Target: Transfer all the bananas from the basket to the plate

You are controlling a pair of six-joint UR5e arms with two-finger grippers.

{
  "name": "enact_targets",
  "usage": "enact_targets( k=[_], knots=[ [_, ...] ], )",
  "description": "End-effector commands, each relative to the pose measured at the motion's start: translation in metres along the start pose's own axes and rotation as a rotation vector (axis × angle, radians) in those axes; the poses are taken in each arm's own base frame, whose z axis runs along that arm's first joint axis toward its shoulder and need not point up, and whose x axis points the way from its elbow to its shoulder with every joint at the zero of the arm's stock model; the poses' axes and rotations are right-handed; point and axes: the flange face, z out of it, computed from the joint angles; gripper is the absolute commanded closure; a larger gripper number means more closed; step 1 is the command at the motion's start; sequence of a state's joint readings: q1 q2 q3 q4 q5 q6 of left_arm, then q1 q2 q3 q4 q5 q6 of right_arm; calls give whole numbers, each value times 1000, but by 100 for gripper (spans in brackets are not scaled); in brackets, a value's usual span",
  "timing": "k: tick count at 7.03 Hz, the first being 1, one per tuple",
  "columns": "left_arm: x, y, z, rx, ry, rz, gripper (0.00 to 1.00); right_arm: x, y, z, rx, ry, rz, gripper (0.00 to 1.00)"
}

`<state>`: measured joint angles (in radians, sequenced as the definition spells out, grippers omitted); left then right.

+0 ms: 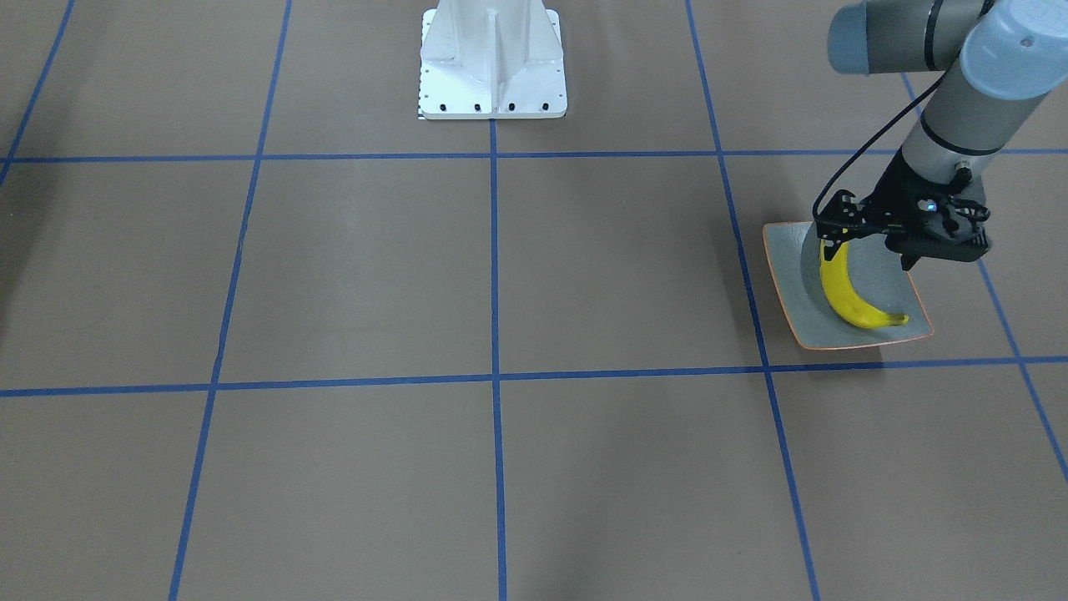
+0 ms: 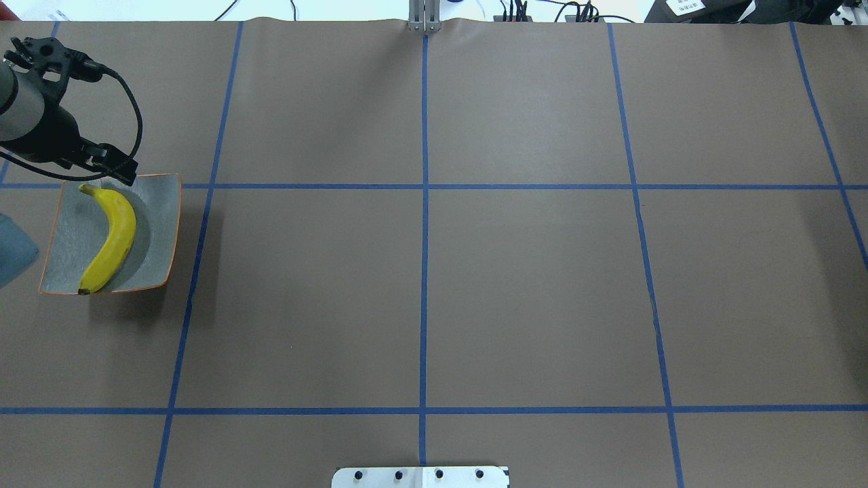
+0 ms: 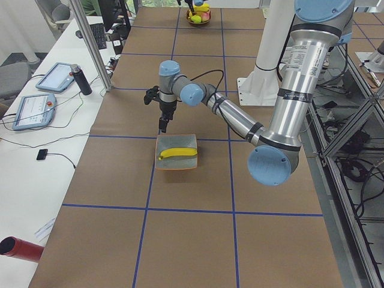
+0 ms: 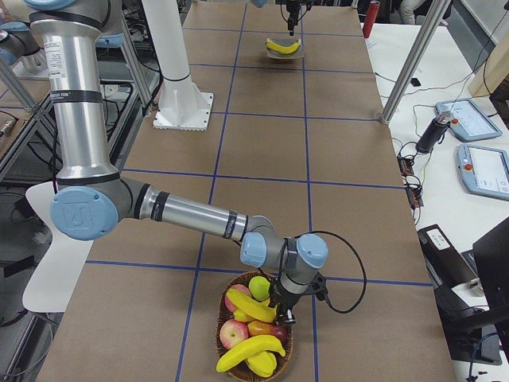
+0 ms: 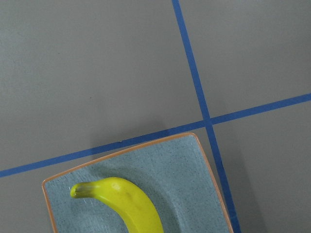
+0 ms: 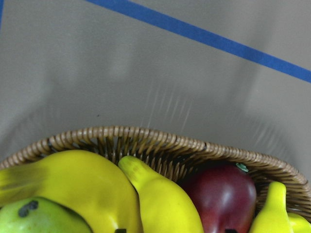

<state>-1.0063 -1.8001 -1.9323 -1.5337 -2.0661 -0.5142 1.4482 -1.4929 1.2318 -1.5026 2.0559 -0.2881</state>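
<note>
Glossy yellow curved bananas crowd the brown woven wicker basket among red and green fruit, and the right gripper hangs just over them, its dark fingertips seemingly spread to straddle one. One banana lies ungripped across the squarish grey-green, orange-rimmed plate; the left gripper hovers over the plate's edge by the stem end, and its jaws are wide apart

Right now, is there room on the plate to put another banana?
Yes. The plate has bare room on both sides of the banana: a strip between it and the rim toward the middle of the table, and a pocket inside its curve. The far edge is crowded, under the left gripper.
</note>
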Motion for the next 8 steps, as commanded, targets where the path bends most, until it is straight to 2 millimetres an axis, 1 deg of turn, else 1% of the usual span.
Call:
enact_targets(
  k=[1, 2, 3, 4, 5, 6, 8],
  knots=[
    [1, 0, -2, 1, 1, 0, 0, -3, -7, -9, 17, -1, -7, 100],
    [1, 0, -2, 1, 1, 1, 0, -7, -17, -21, 31, -5, -11, 100],
    [1, 0, -2, 1, 1, 0, 0, -2, -17, -30, 49, -3, -3, 100],
    [1, 0, -1, 0, 0, -1, 0, 7, -11, -47, 77, 2, 16, 100],
    [0, 0, 1, -5, -2, -4, 0, 10, -6, -68, 82, 5, 41, 100],
    [0, 0, 1, -6, -2, -3, 0, 7, -3, -92, 97, 10, 52, 100],
    [-1, 1, 2, -9, -4, -5, 0, -9, -9, -128, 127, 31, 36, 100]
  ],
)
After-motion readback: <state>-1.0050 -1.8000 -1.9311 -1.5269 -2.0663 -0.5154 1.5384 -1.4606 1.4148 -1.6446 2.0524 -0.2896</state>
